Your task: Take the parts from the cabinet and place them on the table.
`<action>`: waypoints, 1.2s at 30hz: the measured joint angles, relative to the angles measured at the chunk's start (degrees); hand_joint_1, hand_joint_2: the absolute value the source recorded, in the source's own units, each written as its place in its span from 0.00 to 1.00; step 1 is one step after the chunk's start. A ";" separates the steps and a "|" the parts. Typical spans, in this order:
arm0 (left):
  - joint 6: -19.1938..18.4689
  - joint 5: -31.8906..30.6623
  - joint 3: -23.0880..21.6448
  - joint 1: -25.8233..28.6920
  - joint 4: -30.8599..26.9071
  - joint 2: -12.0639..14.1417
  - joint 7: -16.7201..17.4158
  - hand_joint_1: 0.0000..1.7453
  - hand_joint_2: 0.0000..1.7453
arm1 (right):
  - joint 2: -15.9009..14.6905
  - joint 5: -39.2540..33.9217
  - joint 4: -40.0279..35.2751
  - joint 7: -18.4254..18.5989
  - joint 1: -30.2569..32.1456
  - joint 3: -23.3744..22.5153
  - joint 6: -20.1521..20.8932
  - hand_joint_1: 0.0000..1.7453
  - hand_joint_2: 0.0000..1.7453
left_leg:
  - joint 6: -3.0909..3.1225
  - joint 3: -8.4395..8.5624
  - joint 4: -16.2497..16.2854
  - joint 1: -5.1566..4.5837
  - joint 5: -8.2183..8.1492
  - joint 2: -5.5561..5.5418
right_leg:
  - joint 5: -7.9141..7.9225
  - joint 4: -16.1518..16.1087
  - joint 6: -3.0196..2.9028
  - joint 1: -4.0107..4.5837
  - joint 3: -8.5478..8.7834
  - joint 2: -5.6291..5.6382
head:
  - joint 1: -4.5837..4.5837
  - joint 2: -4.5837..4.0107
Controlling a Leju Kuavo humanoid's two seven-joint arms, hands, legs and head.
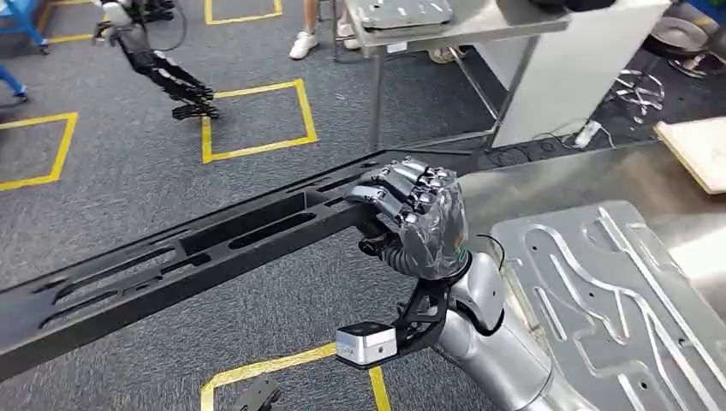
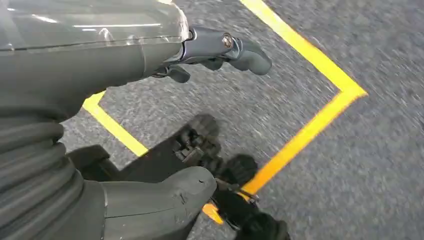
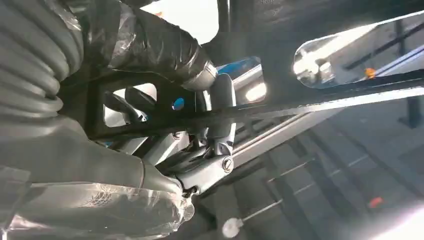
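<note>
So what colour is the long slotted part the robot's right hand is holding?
Matte black. The long slotted part, gripped by the right hand, shows best in the head view.

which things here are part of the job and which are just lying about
Part of the job:
- long black part, gripped by the right hand
- silver metal panel on the table

Just lying about:
- wooden board
- white cabinet
- metal stand
- yellow floor tape
- another robot's arm
- left hand, hanging over the floor
</note>
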 joint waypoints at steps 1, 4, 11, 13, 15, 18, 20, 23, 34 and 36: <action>0.00 0.02 0.00 0.00 0.00 0.00 -0.02 0.00 1.00 | 0.04 0.00 0.00 0.00 -0.15 0.00 0.05 1.00 1.00 | -0.07 -1.14 2.65 0.09 -1.83 -1.95 | 0.03 0.00 -0.42 -0.11 -0.02 0.46 | -0.08 0.00; 0.00 0.13 0.00 0.44 0.00 0.00 -0.02 0.00 1.00 | 0.15 0.13 0.02 0.00 -0.17 0.02 0.26 1.00 1.00 | -0.44 -7.14 15.31 0.18 -7.07 -3.38 | 0.05 0.06 -0.72 -0.06 -0.04 2.66 | -0.04 0.00; -0.04 0.24 0.02 0.39 0.00 0.02 -0.15 0.00 1.00 | 0.18 0.22 0.02 0.02 -0.35 0.02 0.70 1.00 1.00 | 0.23 -1.55 0.31 0.71 1.65 -8.33 | -0.15 1.51 0.42 -0.19 -1.01 7.97 | -0.02 0.00; -0.11 0.24 0.00 0.44 0.00 0.00 -0.20 0.00 1.00 | 0.13 0.24 0.02 0.04 -0.29 0.00 0.74 1.00 1.00 | 0.67 -1.68 0.34 0.34 1.78 -7.37 | 0.33 0.97 1.23 -0.38 -1.26 9.13 | -0.06 0.00; -0.13 0.24 -0.04 0.20 -0.02 -0.37 -0.20 0.00 1.00 | 0.11 0.24 0.02 0.04 -0.33 0.00 0.77 1.00 1.00 | 1.63 -1.46 -0.54 0.90 2.45 -5.90 | -0.06 1.50 1.63 -0.40 -1.57 8.18 | -0.06 0.00; -0.13 0.33 -0.11 0.29 -0.04 -0.46 -0.26 0.00 1.00 | 0.07 0.24 0.00 0.09 -0.71 0.00 0.94 1.00 1.00 | 2.37 -1.44 -0.76 0.54 2.46 -3.85 | -6.09 12.02 2.27 -0.10 -6.51 2.35 | 0.27 0.00; -0.11 0.35 -0.11 0.55 -0.04 -0.44 -0.26 0.00 1.00 | 0.00 0.24 0.07 0.20 -0.60 0.00 1.07 1.00 1.00 | 2.47 -1.47 -0.72 0.42 2.36 -2.20 | -7.59 18.01 2.52 -0.35 -9.44 1.94 | 0.24 0.00; -0.13 0.35 -0.22 0.44 -0.04 -0.50 -0.26 0.00 1.00 | -0.04 0.24 0.07 0.20 -0.61 0.00 1.07 1.00 1.00 | 2.30 -1.06 -0.71 0.41 2.01 -0.15 | -1.48 8.33 2.26 -0.32 -4.30 0.68 | 0.27 0.00; -0.13 0.70 -0.35 0.57 -0.07 -0.59 -0.44 0.00 1.00 | 0.02 0.26 0.04 0.26 -1.26 0.00 1.23 1.00 1.00 | -0.33 -6.41 13.46 0.20 -6.33 -3.15 | 0.75 -0.29 -0.87 0.05 -0.30 2.37 | 0.22 0.00; -0.11 0.89 -0.35 0.89 -0.07 -0.59 -0.44 0.00 1.00 | 0.02 0.26 0.09 0.26 -1.12 0.00 1.23 1.00 1.00 | -0.41 -8.38 16.47 0.19 -5.61 -3.36 | 0.74 -0.03 -0.86 0.08 -0.36 4.09 | 0.20 0.00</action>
